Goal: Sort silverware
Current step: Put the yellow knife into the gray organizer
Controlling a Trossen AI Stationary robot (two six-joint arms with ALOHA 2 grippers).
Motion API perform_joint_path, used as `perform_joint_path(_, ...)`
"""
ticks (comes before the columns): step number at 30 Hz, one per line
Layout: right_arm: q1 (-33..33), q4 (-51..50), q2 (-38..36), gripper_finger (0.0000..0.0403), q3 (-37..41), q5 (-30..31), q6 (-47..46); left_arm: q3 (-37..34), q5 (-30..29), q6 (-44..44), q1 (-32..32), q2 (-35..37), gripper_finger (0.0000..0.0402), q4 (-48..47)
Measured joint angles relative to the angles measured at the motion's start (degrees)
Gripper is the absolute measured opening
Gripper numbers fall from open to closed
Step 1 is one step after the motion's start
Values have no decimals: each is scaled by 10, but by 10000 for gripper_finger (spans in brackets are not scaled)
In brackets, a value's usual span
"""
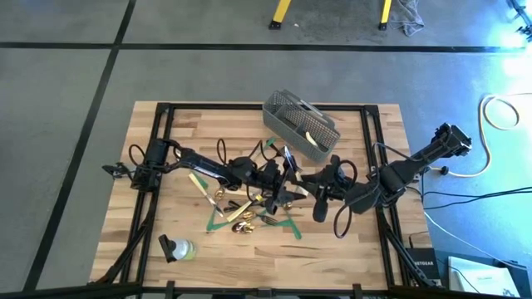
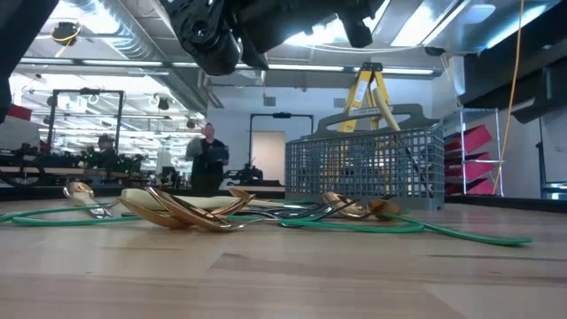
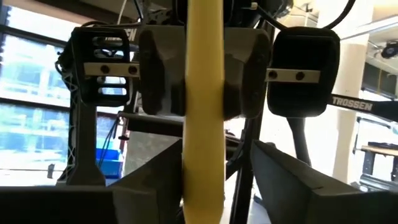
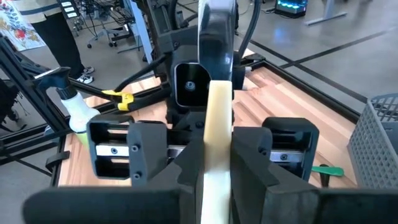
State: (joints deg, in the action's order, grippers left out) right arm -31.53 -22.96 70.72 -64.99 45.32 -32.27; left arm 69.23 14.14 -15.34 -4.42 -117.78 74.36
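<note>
Your left tool [image 1: 281, 178] and right tool [image 1: 293, 181] meet mid-frame in the high view, both raised off the worktop [image 1: 357, 249]. Right tool is clamped on the cream-handled knife [image 4: 214, 146]; left tool's fingers [image 4: 112, 149] flank the same handle, can't tell if they're gripping. Gold spoons [image 2: 182, 211] and dark forks [image 2: 310, 211] lie lower centre among green-handled utensils. Mesh basket [image 1: 301, 124] sits upper centre.
</note>
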Motion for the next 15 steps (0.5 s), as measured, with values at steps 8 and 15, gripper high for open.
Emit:
perform_joint_path(8,0,0,0,42,0,-9,2,0,2,-1,2,0,123,0)
perform_joint_path(15,0,0,0,42,0,-13,2,0,2,7,2,0,80,3)
